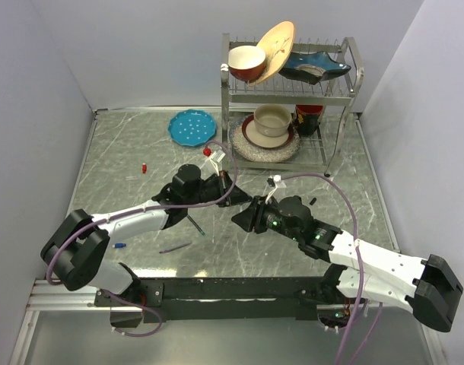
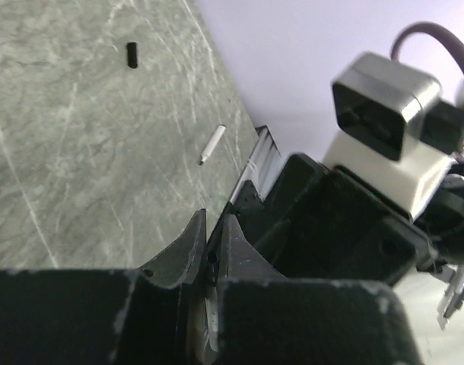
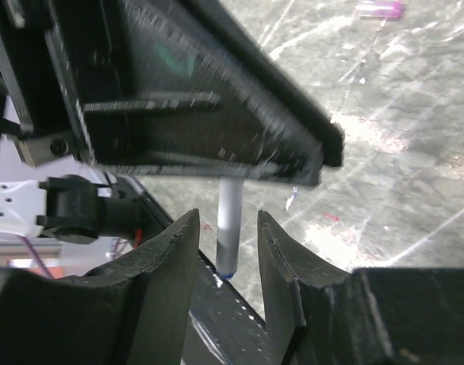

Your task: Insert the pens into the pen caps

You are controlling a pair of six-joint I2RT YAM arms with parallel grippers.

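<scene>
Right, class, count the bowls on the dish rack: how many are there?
2. A red bowl leans at the top shelf's left end; a beige bowl sits on a plate on the lower shelf. More could be hidden behind them.

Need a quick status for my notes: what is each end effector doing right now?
Left end effector: closed on a blue-tipped white pen.
Right end effector: open, straddling that pen.

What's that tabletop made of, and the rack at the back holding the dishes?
The tabletop looks like polished grey-green marble, or possibly a marble-print sheet: it has pale veins and soft glossy reflections. The rack seems to be chromed or stainless steel wire, judging by its thin silvery bars with bright glints.
</scene>
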